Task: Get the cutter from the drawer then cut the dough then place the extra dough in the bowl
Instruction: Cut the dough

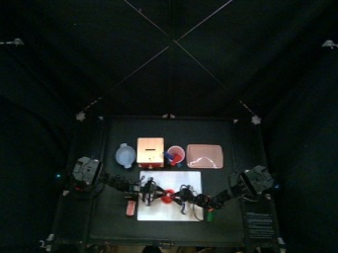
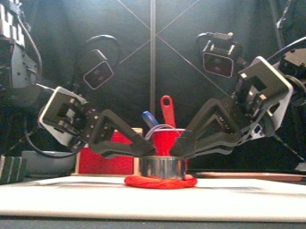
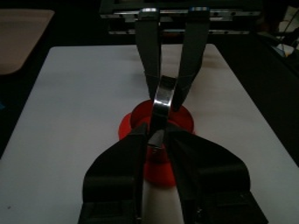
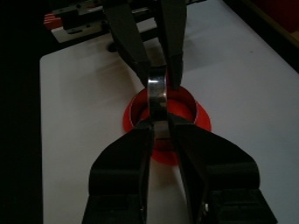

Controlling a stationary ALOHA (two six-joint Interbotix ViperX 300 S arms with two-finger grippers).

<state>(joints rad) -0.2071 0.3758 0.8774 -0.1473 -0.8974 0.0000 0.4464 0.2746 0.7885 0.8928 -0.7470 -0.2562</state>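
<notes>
The round metal cutter (image 2: pixel 165 166) stands on the red dough disc (image 2: pixel 162 182), which lies on the white cutting board (image 1: pixel 169 181). My left gripper (image 2: pixel 145 144) comes in from the left and my right gripper (image 2: pixel 187 142) from the right. They meet over the cutter. In the left wrist view my left gripper (image 3: pixel 156 131) is shut on the cutter (image 3: pixel 163 94) above the dough (image 3: pixel 138 122). In the right wrist view my right gripper (image 4: pixel 156 118) is closed on the cutter (image 4: pixel 156 87) the same way, with dough (image 4: pixel 197 118) showing on both sides.
Behind the board stand, from left to right, the blue-grey bowl (image 1: pixel 126 155), the wooden box (image 1: pixel 150 151), the red cup (image 1: pixel 175 153) with its toy knives, and the pink tray (image 1: pixel 204 155). White board surface lies bare around the dough.
</notes>
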